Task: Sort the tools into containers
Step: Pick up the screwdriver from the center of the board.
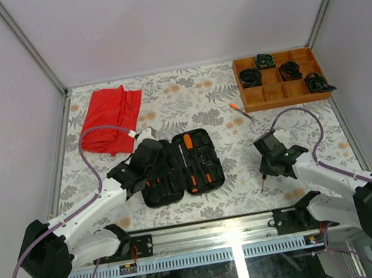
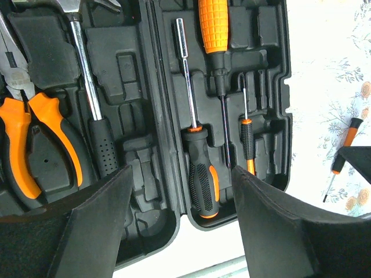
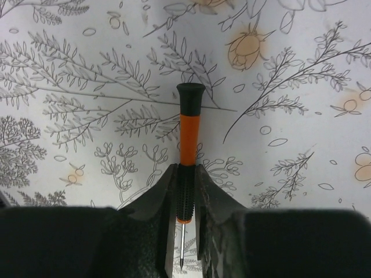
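Between R fingers (image 3: 152, 202), thin screwdriver (image 3: 189, 139), handle pinched

Black hinged case (image 1: 179, 167), open flat by the table's near edge, seats hammer (image 2: 103, 145), pliers (image 2: 16, 139) and cased screwdrivers (image 2: 201, 179). A loose screwdriver (image 1: 240, 110) lies towards the far right corner. A second screwdriver (image 3: 188, 133) is clamped in the right gripper (image 3: 185, 171).

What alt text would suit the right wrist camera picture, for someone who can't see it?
The right gripper pinches a small orange-and-black screwdriver by its handle, metal tip towards the bottom of the picture, over a floral tablecloth.
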Motion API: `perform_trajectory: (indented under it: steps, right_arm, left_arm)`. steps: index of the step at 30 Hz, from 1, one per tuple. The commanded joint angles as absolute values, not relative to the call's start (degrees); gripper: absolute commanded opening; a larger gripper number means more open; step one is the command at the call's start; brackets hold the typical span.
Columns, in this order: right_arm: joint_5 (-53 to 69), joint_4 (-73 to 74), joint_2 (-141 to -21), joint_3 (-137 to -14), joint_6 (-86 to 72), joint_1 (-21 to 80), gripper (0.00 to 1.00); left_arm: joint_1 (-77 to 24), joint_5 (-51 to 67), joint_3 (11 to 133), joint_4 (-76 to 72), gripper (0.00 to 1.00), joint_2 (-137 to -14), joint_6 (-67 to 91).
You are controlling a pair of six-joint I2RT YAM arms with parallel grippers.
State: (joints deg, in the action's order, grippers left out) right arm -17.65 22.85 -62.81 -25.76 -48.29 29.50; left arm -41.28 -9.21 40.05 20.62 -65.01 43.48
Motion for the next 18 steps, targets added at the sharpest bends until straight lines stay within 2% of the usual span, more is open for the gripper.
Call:
perform_trajectory:
  steps: [1,4,6,9,14,18]
  right_arm:
    - [-14.5,26.0,-61.3,-28.8,-44.6,29.3,0.15]
    - [-12.5,25.8,-58.7,-30.7,-40.6,29.3,0.09]
    - [-6.6,22.4,-56.4,-31.1,-35.6,29.3,0.08]
    - [3.1,17.3,-53.8,-31.1,-33.2,29.3,0.00]
    - [20.4,4.6,-51.4,-28.0,-34.9,29.6,0.00]
    - [20.2,1.3,-51.9,-28.9,-34.7,33.2,0.00]
  left_arm:
    - [-41.6,-9.2,39.8,19.6,0.67,-64.9,43.9]
    - [-41.5,-9.0,40.0,19.4,0.67,-65.0,43.8]
    - [-41.6,-8.7,39.8,18.8,0.68,-65.0,43.8]
    - [-41.4,-7.1,39.2,17.0,0.68,-65.3,44.1]
    - [-40.9,-5.7,39.0,16.1,0.68,-65.5,44.4]
    - [-40.3,-4.7,38.8,16.0,0.68,-64.5,44.5]
